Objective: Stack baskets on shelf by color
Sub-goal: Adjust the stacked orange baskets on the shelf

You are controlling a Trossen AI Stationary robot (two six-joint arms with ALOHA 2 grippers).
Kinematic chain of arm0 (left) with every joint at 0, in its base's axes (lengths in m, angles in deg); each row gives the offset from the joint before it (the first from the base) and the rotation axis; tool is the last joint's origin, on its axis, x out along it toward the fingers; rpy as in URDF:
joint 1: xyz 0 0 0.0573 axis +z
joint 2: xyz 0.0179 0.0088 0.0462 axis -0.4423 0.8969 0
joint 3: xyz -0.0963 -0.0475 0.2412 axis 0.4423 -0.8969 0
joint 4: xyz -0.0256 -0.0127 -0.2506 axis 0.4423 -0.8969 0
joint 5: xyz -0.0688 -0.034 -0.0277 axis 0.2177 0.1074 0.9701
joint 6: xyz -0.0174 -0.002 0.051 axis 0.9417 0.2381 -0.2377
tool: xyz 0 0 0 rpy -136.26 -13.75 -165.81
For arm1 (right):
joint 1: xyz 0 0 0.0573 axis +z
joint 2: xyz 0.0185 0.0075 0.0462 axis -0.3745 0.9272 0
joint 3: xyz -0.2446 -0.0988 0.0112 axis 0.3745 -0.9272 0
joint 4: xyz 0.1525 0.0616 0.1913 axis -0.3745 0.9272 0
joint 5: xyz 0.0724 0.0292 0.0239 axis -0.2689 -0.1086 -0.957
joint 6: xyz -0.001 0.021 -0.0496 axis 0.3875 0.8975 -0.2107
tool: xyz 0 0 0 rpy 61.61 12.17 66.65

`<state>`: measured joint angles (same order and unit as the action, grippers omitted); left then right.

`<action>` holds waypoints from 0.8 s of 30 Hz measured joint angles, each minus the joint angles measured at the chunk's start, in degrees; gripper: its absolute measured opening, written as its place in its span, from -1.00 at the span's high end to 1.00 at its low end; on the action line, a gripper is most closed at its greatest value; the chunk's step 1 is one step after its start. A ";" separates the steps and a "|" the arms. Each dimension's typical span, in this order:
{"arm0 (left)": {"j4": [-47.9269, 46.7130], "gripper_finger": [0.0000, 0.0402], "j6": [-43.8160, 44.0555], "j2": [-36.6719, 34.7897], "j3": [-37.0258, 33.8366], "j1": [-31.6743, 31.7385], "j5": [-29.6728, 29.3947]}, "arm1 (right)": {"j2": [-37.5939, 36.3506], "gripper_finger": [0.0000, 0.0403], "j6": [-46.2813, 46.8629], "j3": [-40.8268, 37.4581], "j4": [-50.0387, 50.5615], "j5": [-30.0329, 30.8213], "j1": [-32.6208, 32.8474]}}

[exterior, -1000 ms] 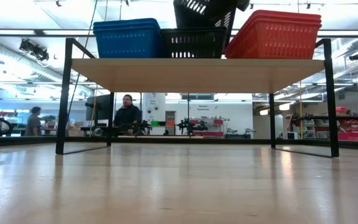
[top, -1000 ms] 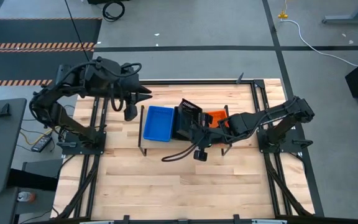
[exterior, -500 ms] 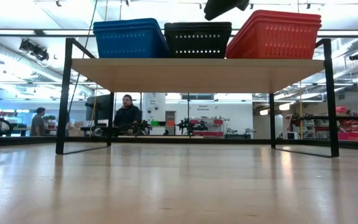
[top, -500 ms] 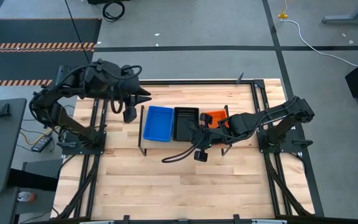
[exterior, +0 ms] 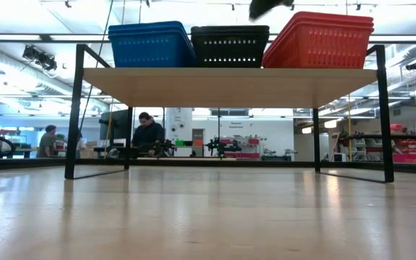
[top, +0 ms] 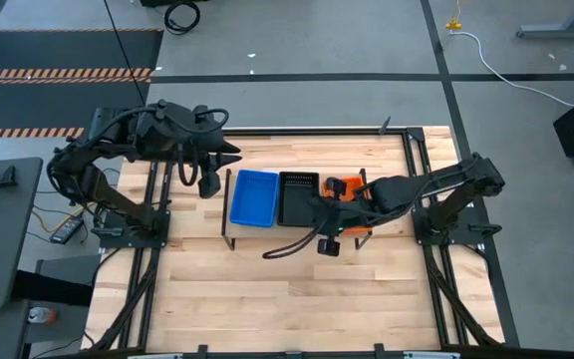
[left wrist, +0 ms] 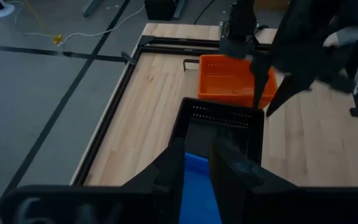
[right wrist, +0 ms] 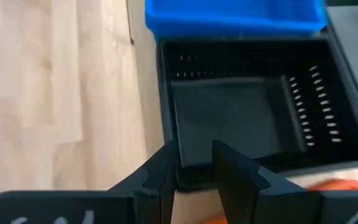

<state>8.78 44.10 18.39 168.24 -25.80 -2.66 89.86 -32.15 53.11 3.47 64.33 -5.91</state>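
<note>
Three stacks of baskets stand side by side on the shelf: blue, black and orange, bottoms on the board. In the low view the blue basket stack, black stack and orange stack sit level. My right gripper hovers open above the black stack's right edge, next to the orange one, touching nothing; its wrist view looks into the black basket. My left gripper waits open beyond the shelf's far left corner.
The shelf's dark legs stand on the wooden tabletop, which has free room in front of the shelf. A black cable loops under my right arm. People show in the room behind the table.
A black basket that hung tilted at my right gripper over the black stack has dropped flat into that stack. My right gripper has let go of it and moved only slightly, still above the black stack's right edge.
</note>
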 joint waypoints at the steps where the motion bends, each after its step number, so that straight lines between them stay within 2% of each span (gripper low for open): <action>1: 0.07 0.61 0.00 0.00 0.00 0.02 -0.07 | -0.15 0.46 0.60 1.61 1.67 0.08 0.47; 5: 0.03 0.61 0.07 -0.02 0.00 0.50 -1.74 | -0.32 0.46 3.40 8.10 8.36 -2.82 3.08; 10: -0.17 0.61 1.08 -0.02 0.00 -0.28 -1.77 | -0.28 0.46 10.31 10.28 11.77 -10.08 7.38; 15: 0.62 0.61 2.10 0.00 0.00 -1.57 -1.75 | 0.40 0.46 16.51 6.81 17.69 -10.31 11.33; 24: 2.94 0.61 2.06 0.29 -0.02 -3.26 -1.93 | 0.45 0.46 19.67 -1.87 13.09 -9.90 13.17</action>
<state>11.72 46.16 18.68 168.22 -29.07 -4.59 90.31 -12.48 51.24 16.56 54.42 7.26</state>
